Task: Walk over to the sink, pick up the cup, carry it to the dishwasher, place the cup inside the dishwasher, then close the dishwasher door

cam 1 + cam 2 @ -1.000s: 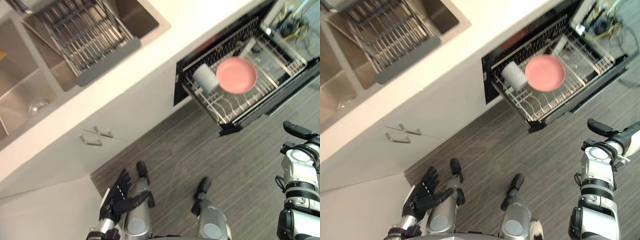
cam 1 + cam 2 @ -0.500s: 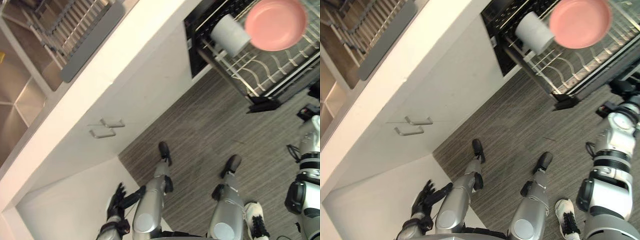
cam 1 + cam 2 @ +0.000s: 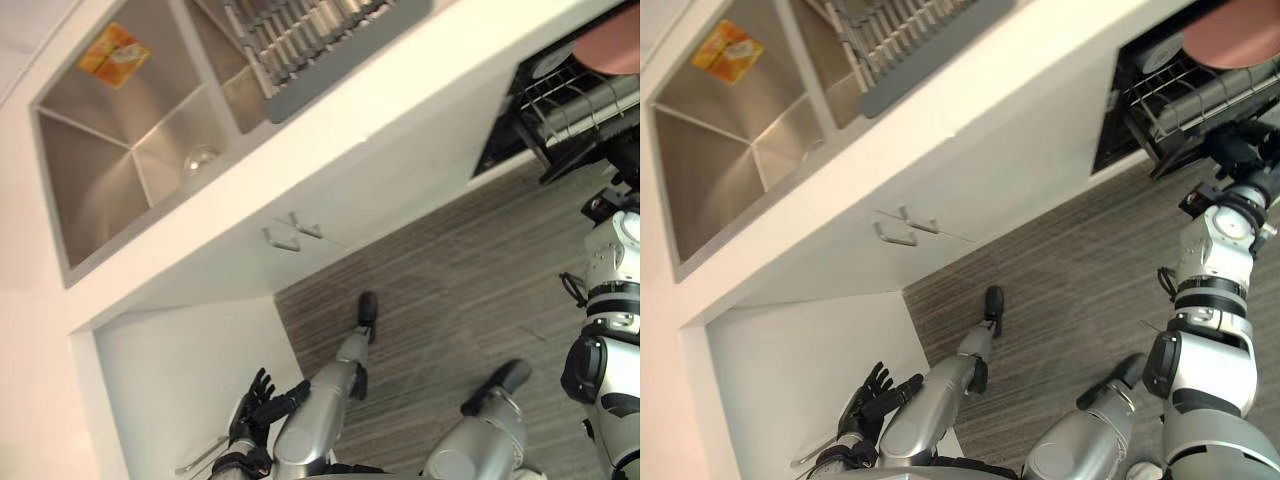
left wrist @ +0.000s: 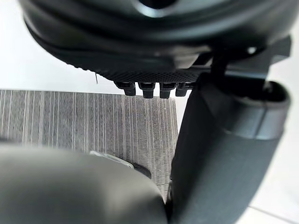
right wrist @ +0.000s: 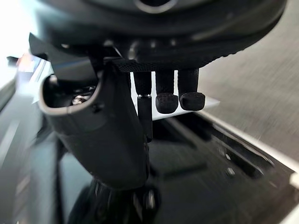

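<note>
- Left eye view: my left hand (image 3: 256,408) hangs low on the near left beside a white cabinet side. Its fingers are spread apart and nothing is in it.
- In the left wrist view I see a short row of fingertips (image 4: 142,88) over the striped grey floor (image 3: 450,290). Nothing lies between them and the thumb.
- My right hand (image 3: 1240,150) is far right, just in front of the open dishwasher (image 3: 1125,110). I cannot tell whether it touches the rack (image 3: 1200,95).
- In the right wrist view its fingers (image 5: 166,100) hang loose and apart from the thumb, holding nothing. A dark glossy panel (image 5: 224,168) lies below them, blurred.
- The cup (image 3: 549,63) is hard to make out. A pale round shape at the left end of the rack, next to the pink plate (image 3: 1235,45), may be it. The plate is cut off by the frame edge.
- The sink (image 3: 90,190) sits far left in the white counter (image 3: 400,110), with a drain (image 3: 200,158) and an orange patch (image 3: 113,54) I cannot identify.
- A dish rack (image 3: 320,30) sits across the sink's right part, cut off at the far edge.
- Two cabinet handles (image 3: 290,232) show on the cabinet front below the counter.
</note>
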Tool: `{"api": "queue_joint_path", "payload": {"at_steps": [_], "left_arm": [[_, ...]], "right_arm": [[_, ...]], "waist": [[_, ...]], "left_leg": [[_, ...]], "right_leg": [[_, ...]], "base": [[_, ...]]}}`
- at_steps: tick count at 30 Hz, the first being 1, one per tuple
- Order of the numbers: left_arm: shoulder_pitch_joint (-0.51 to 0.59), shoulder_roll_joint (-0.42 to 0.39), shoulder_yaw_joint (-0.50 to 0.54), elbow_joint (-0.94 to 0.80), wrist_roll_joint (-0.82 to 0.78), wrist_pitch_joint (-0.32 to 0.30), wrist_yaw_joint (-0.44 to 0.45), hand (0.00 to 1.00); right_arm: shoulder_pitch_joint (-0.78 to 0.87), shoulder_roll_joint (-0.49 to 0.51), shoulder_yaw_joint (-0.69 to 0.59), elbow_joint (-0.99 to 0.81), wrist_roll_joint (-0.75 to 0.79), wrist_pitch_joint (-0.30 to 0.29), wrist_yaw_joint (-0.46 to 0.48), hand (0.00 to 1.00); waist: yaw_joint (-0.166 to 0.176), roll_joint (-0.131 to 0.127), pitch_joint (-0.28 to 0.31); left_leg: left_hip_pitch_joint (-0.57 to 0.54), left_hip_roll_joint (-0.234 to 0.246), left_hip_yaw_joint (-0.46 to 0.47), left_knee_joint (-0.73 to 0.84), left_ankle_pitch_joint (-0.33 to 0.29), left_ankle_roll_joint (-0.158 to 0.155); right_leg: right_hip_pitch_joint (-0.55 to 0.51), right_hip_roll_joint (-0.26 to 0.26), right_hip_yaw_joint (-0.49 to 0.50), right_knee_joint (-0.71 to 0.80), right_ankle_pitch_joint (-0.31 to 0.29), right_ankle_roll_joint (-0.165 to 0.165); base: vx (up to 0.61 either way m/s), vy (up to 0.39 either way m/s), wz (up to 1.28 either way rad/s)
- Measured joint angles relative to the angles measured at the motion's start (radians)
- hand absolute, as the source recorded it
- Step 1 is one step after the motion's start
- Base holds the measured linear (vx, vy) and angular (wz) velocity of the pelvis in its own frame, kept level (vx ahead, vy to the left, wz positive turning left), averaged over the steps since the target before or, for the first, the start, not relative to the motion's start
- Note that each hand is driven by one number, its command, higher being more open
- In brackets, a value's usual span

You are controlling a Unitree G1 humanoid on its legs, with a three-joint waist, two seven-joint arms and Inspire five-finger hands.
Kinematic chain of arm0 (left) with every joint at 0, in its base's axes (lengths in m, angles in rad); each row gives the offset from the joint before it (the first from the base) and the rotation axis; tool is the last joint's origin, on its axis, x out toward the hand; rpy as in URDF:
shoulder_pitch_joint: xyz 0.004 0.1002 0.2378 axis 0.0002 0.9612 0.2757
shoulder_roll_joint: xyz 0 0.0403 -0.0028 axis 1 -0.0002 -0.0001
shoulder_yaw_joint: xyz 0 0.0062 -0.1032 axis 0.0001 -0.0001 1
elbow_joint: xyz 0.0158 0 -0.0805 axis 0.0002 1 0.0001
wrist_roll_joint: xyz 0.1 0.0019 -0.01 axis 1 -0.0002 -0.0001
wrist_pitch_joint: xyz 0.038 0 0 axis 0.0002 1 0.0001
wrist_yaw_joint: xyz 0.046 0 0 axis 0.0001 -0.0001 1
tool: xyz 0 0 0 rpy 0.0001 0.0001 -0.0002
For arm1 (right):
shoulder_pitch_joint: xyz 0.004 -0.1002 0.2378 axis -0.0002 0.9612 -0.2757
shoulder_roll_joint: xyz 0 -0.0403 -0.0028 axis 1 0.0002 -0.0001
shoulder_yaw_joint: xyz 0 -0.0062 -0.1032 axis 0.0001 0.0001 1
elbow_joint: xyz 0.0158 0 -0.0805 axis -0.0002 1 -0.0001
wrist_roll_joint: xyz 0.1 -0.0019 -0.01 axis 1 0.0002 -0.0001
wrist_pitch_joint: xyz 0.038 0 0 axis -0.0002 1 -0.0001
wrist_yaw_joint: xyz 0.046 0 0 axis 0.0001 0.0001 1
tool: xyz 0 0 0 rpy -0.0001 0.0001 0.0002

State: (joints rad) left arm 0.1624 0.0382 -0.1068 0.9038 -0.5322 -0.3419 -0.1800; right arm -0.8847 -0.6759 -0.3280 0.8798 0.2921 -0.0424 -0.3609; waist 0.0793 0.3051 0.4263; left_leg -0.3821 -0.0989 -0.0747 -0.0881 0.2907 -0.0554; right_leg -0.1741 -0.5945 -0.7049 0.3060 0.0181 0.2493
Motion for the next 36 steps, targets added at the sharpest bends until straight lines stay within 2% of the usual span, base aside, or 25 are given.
{"api": "queue_joint_path", "payload": {"at_steps": [1,2,4,8,12,15,17,18,20,21,22,24,25,26,27,28,29,30,32,33,34,35,36], "left_arm": [[0.000,-0.001,-0.002,-0.004,0.000,0.009,-0.005,1.00],[0.000,-0.002,-0.005,-0.009,0.001,0.017,-0.009,1.00],[0.000,-0.004,-0.007,-0.033,0.001,0.034,-0.017,1.00],[0.003,-0.009,-0.008,-0.048,0.004,0.055,-0.018,1.00],[0.003,-0.014,-0.008,-0.056,0.004,0.056,-0.017,1.00],[0.003,-0.017,0.016,-0.069,0.000,0.057,-0.015,1.00],[0.002,-0.017,0.059,-0.063,-0.029,0.061,-0.005,1.00],[0.002,-0.016,0.076,-0.062,-0.030,0.063,0.000,1.00],[-0.013,-0.012,0.146,-0.008,-0.027,0.075,0.004,1.00],[-0.020,-0.009,0.166,0.015,-0.029,0.085,0.003,1.00],[-0.025,0.001,0.205,0.053,-0.024,0.098,0.007,1.00],[-0.024,0.017,0.242,0.082,0.008,0.107,0.031,1.00],[-0.021,0.025,0.249,0.084,0.022,0.112,0.033,1.00],[-0.016,0.039,0.258,0.086,0.054,0.118,0.049,1.00],[-0.002,0.058,0.254,0.086,0.086,0.120,0.062,1.00],[0.000,0.065,0.251,0.086,0.102,0.121,0.068,1.00],[-0.006,0.067,0.254,0.086,0.112,0.121,0.085,1.00],[-0.013,0.069,0.275,0.088,0.116,0.126,0.108,1.00],[-0.055,0.062,0.312,0.114,0.149,0.150,0.130,1.00],[-0.068,0.059,0.323,0.125,0.163,0.156,0.134,1.00],[-0.085,0.054,0.341,0.130,0.184,0.171,0.147,1.00],[-0.097,0.046,0.358,0.129,0.206,0.186,0.152,1.00],[-0.107,0.038,0.370,0.127,0.217,0.192,0.153,1.00]], "right_arm": [[-0.029,-0.005,0.022,0.021,-0.017,0.000,0.000,0.00],[-0.060,-0.006,0.046,0.035,-0.049,-0.001,0.002,1.00],[-0.107,-0.012,0.070,0.050,-0.104,-0.001,0.005,1.00],[-0.116,-0.050,0.122,0.086,-0.203,0.006,0.023,1.00],[-0.113,-0.042,0.129,0.121,-0.203,0.011,0.028,1.00],[-0.021,-0.022,0.090,0.099,-0.155,-0.030,0.054,1.00],[0.121,0.043,0.036,0.079,-0.154,-0.091,0.097,1.00],[0.159,0.066,0.014,0.085,-0.152,-0.108,0.112,1.00],[0.353,0.194,-0.071,0.123,-0.079,-0.158,0.152,1.00],[0.407,0.235,-0.098,0.136,-0.048,-0.164,0.160,1.00],[0.518,0.324,-0.140,0.163,0.004,-0.175,0.175,1.00],[0.707,0.457,-0.165,0.218,0.030,-0.192,0.203,1.00],[0.760,0.496,-0.172,0.219,0.030,-0.192,0.206,1.00],[0.862,0.562,-0.175,0.218,0.029,-0.191,0.213,1.00],[0.954,0.617,-0.174,0.218,0.029,-0.188,0.222,1.00],[0.994,0.640,-0.177,0.215,0.028,-0.185,0.225,1.00],[1.036,0.686,-0.200,0.210,0.040,-0.179,0.242,1.00],[1.044,0.715,-0.213,0.199,0.042,-0.172,0.253,1.00],[1.058,0.730,-0.192,0.157,0.041,-0.163,0.294,1.00],[1.059,0.731,-0.189,0.143,0.040,-0.164,0.301,1.00],[1.064,0.731,-0.170,0.116,0.038,-0.168,0.310,1.00],[1.074,0.731,-0.155,0.101,0.038,-0.175,0.310,1.00],[1.082,0.735,-0.150,0.093,0.039,-0.175,0.309,1.00]], "waist": [[0.006,0.001,-0.001],[0.014,0.002,-0.001],[0.020,0.003,-0.002],[0.015,0.002,-0.002],[0.016,0.001,-0.001],[0.024,-0.016,0.012],[0.025,-0.051,0.032],[0.025,-0.057,0.032],[0.022,-0.117,0.027],[0.020,-0.135,0.021],[0.012,-0.175,0.006],[-0.006,-0.221,-0.001],[-0.012,-0.232,-0.008],[-0.019,-0.271,-0.018],[-0.022,-0.291,-0.059],[-0.025,-0.291,-0.079],[-0.029,-0.295,-0.089],[-0.030,-0.315,-0.105],[-0.024,-0.335,-0.117],[-0.019,-0.336,-0.117],[-0.020,-0.335,-0.123],[-0.025,-0.334,-0.137],[-0.032,-0.334,-0.144]], "left_leg": [[0.007,-0.007,-0.008,0.000,0.000,0.000],[0.014,-0.014,-0.018,0.000,0.002,0.002],[0.024,-0.020,-0.035,0.000,0.010,0.013],[0.047,-0.012,-0.059,0.000,0.010,0.014],[0.060,0.026,-0.060,0.000,0.008,0.013],[0.085,0.056,-0.054,0.000,0.002,0.006],[0.111,0.081,-0.046,-0.006,-0.014,-0.006],[0.114,0.085,-0.046,-0.006,-0.020,-0.013],[0.117,0.107,-0.049,-0.006,-0.029,-0.023],[0.120,0.107,-0.050,-0.006,-0.040,-0.026],[0.132,0.104,-0.049,-0.006,-0.060,-0.011],[0.191,0.111,-0.050,-0.006,-0.080,-0.011],[0.212,0.112,-0.050,-0.006,-0.094,0.001],[0.257,0.115,-0.037,-0.005,-0.122,0.024],[0.291,0.129,0.007,-0.005,-0.161,0.046],[0.309,0.133,0.011,0.003,-0.178,0.059],[0.333,0.157,-0.010,0.022,-0.172,0.059],[0.347,0.166,-0.033,0.020,-0.180,0.066],[0.391,0.163,-0.064,0.019,-0.203,0.090],[0.408,0.162,-0.063,0.020,-0.212,0.097],[0.436,0.159,-0.067,0.024,-0.228,0.103],[0.445,0.147,-0.095,0.040,-0.245,0.105],[0.446,0.137,-0.120,0.054,-0.257,0.106]], "right_leg": [[0.014,-0.008,-0.011,0.005,-0.005,0.002],[0.030,-0.014,-0.024,0.012,-0.015,-0.001],[0.055,-0.015,-0.047,0.014,-0.025,0.000],[0.095,0.002,-0.075,0.015,-0.038,0.007],[0.126,0.049,-0.097,-0.005,-0.045,0.004],[0.155,0.085,-0.099,-0.028,-0.044,0.000],[0.182,0.121,-0.095,-0.061,-0.045,-0.015],[0.191,0.134,-0.096,-0.073,-0.045,-0.019],[0.220,0.180,-0.104,-0.136,-0.029,-0.032],[0.228,0.184,-0.109,-0.144,-0.026,-0.036],[0.243,0.184,-0.105,-0.139,-0.021,-0.048],[0.242,0.152,-0.030,-0.015,0.010,-0.119],[0.241,0.139,-0.004,0.032,0.028,-0.144],[0.231,0.121,0.062,0.124,0.088,-0.232],[0.213,0.123,0.154,0.189,0.207,-0.310],[0.198,0.124,0.201,0.236,0.287,-0.313],[0.161,0.165,0.280,0.304,0.156,-0.197],[0.140,0.219,0.306,0.292,0.015,-0.156],[0.092,0.320,0.314,0.234,-0.114,-0.157],[0.072,0.343,0.317,0.222,-0.127,-0.160],[0.029,0.389,0.350,0.198,-0.143,-0.169],[-0.009,0.433,0.415,0.181,-0.149,-0.178],[-0.021,0.450,0.449,0.178,-0.150,-0.179]], "base": [[0.07,-0.023,0.35],[0.08,-0.049,0.31],[0.08,-0.073,0.28],[0.06,-0.109,0.09],[0.00,-0.123,0.01],[-0.01,-0.103,-0.09],[-0.01,-0.111,-0.17],[-0.01,-0.088,-0.13],[0.02,-0.086,-0.03],[0.06,-0.081,0.11],[0.11,-0.051,0.12],[0.16,0.006,0.08],[0.19,0.064,0.11],[0.22,0.090,0.28],[0.25,0.102,0.41],[0.27,0.117,0.66],[0.24,0.088,0.63],[0.21,0.081,0.67],[0.18,0.065,0.42],[0.17,0.036,0.25],[0.15,-0.047,0.35],[0.15,-0.047,0.64],[0.09,-0.046,0.56]]}}
